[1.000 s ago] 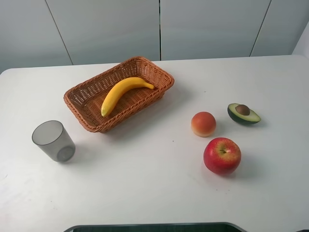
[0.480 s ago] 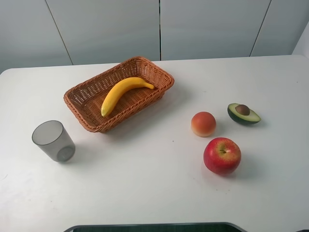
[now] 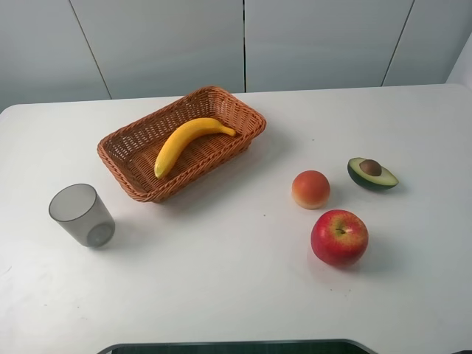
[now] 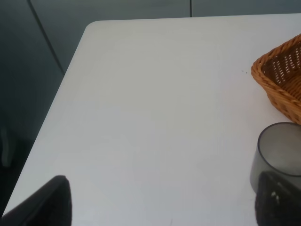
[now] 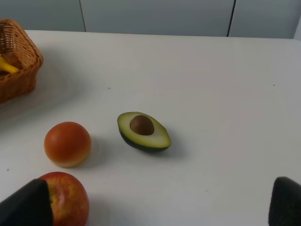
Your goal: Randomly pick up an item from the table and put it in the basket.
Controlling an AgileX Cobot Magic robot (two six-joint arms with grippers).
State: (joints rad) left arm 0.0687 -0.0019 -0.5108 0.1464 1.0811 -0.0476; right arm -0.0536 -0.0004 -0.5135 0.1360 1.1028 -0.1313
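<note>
White table [image 3: 221, 280], long curved smooth yellow banana [image 3: 186, 141] inside wicker basket [image 3: 243, 110]

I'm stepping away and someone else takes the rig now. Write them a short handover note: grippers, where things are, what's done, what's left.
Left gripper: open, empty, over bare table near the cup.
Right gripper: open, empty, near the apple, peach and avocado half.
Neither arm shows in the high view.
Banana: lying inside the basket, free of both grippers.
Done: one item is in the basket, so the task looks complete.
Left: nothing obvious; the other fruit sits on the table right of the basket.
</note>
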